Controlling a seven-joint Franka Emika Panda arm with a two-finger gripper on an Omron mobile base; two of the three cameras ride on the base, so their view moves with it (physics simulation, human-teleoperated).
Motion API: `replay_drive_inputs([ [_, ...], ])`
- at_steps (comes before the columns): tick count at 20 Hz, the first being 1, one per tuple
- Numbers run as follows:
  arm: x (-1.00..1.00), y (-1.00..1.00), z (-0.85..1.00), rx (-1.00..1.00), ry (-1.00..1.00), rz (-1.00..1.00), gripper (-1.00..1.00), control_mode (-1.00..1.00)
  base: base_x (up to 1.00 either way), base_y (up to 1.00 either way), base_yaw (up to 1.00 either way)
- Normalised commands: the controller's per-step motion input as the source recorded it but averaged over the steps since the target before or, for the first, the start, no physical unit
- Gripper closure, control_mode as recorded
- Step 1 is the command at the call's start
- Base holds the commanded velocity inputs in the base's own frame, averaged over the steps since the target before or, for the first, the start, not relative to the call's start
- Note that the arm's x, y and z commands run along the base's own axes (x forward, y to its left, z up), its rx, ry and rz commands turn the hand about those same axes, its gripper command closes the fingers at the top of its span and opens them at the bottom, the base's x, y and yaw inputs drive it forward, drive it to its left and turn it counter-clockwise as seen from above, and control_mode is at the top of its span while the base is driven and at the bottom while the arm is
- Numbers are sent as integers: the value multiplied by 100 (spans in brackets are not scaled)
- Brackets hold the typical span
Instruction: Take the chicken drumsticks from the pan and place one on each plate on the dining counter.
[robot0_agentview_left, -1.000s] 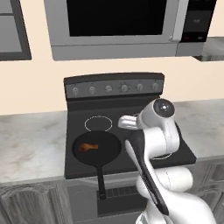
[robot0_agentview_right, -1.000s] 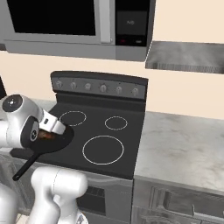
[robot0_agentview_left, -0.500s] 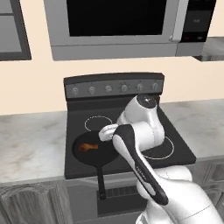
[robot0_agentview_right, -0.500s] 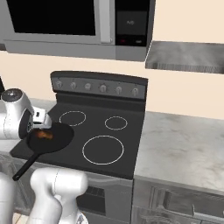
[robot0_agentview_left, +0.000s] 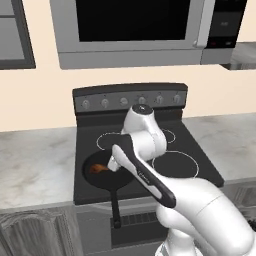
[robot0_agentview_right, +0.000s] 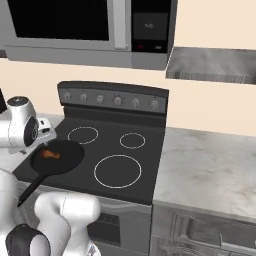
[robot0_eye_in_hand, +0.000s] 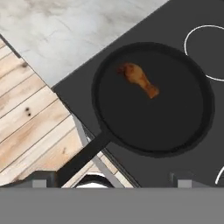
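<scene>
The robot's hand (robot0_agentview_left: 114, 164), jaws spread wide and empty, hovers over the round black frying pan (robot0_eye_in_hand: 151, 98), where one golden-brown chicken drumstick (robot0_eye_in_hand: 137, 78) lies below it, plump end away from the long handle.

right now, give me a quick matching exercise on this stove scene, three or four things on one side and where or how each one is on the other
Things:
1. chicken drumstick
2. pan
3. gripper
4. microwave

Places or states:
A. on the stove's front left burner, handle toward the front edge
B. mounted on the wall above the stove
C. lying inside the pan
D. open, above the pan, holding nothing

Pairs: 1-C, 2-A, 3-D, 4-B
</scene>
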Motion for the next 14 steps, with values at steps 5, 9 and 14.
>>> replay_drive_inputs([
  [5, 54, 51, -55, -24, -5, 29, -100, -100, 0, 0, 0],
  [9, 76, 17, -44, -15, 3, 27, -100, -100, 0, 0, 0],
  [14, 65, 3, -32, -9, 6, 21, -100, -100, 0, 0, 0],
])
